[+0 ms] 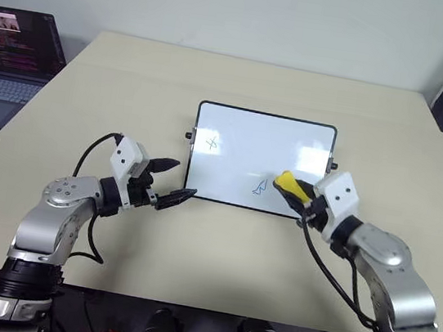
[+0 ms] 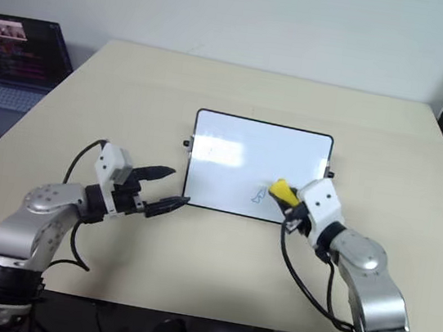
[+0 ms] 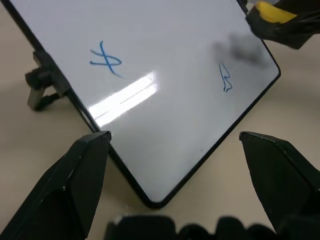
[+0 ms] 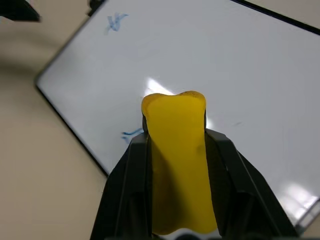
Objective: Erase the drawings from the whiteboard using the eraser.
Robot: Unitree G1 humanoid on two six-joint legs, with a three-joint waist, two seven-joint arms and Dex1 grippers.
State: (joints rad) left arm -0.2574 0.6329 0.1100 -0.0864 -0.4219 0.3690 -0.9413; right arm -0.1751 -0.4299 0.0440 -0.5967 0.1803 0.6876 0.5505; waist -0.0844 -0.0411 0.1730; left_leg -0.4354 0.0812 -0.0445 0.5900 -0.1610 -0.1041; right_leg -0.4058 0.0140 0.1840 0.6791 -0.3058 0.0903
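a: the eraser (image 4: 177, 165) is being pinched between the right gripper (image 1: 298, 195)'s two black fingers, yellow end sticking out over the near right part of the whiteboard (image 1: 243, 132), so its face is aiming at the board.

b: and the drawings?

a: two blue drawings are showing: one (image 1: 259, 188) just beside the eraser near the front edge, one (image 1: 211, 142) toward the left side. probably the near one is being lined up next.

b: the left gripper (image 1: 171, 182)?

a: it's hovering with fingers spread and nothing in them, off the board's front left corner, likely ready to steady it.
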